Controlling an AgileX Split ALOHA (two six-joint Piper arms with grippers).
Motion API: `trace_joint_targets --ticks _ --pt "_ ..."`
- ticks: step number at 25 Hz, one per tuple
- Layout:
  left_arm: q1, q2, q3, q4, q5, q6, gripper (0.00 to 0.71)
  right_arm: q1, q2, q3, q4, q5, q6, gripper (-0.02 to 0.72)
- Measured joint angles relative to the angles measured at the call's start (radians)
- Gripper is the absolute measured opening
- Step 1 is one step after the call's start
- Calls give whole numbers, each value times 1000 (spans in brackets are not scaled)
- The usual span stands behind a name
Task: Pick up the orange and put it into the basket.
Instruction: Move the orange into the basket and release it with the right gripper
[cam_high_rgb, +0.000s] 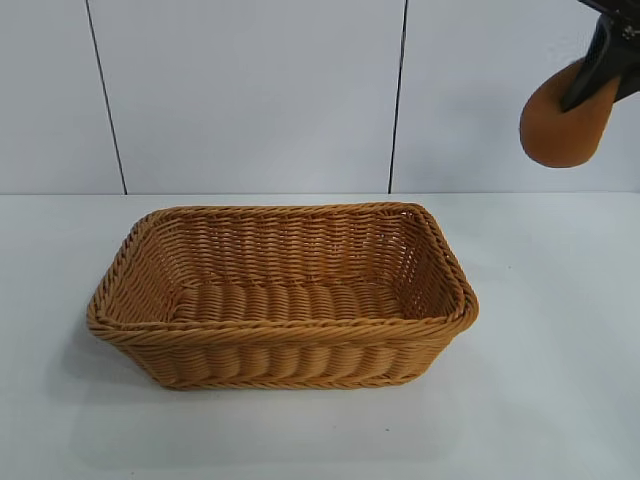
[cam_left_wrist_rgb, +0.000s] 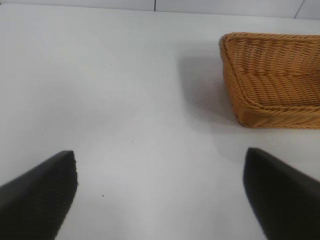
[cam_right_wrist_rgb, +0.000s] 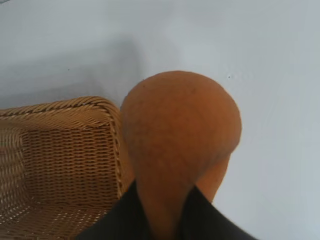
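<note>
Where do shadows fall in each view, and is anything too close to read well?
Exterior view: soft shadow on the table left of the basket. Left wrist view: the shadow lies beside the basket's end; the open left claw looms dark. Right wrist view: the orange, gripped by the right claw, fills the lower middle of the frame.

A plain white table (cam_high_rgb: 560, 330) carries a single item: the basket (cam_high_rgb: 282, 296), a rectangular tan wicker piece with a braided rim, resting flat near the table's middle (its interior holds nothing). The basket casts a soft shadow on the table surface beside its left wall.
</note>
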Motion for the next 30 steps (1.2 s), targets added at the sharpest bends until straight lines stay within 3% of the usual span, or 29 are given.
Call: trace_joint_targets --ticks 5,14,27,30 --pt "0 0 0 0 0 0 643 182 0 0 8 -59 4 34" --pt "0 0 0 0 0 0 643 503 69 0 17 -286 30 34" --pt "0 0 0 0 0 0 643 540 381 1 -6 -391 25 34" --pt "0 0 0 0 0 0 643 540 391 1 -7 -391 25 199"
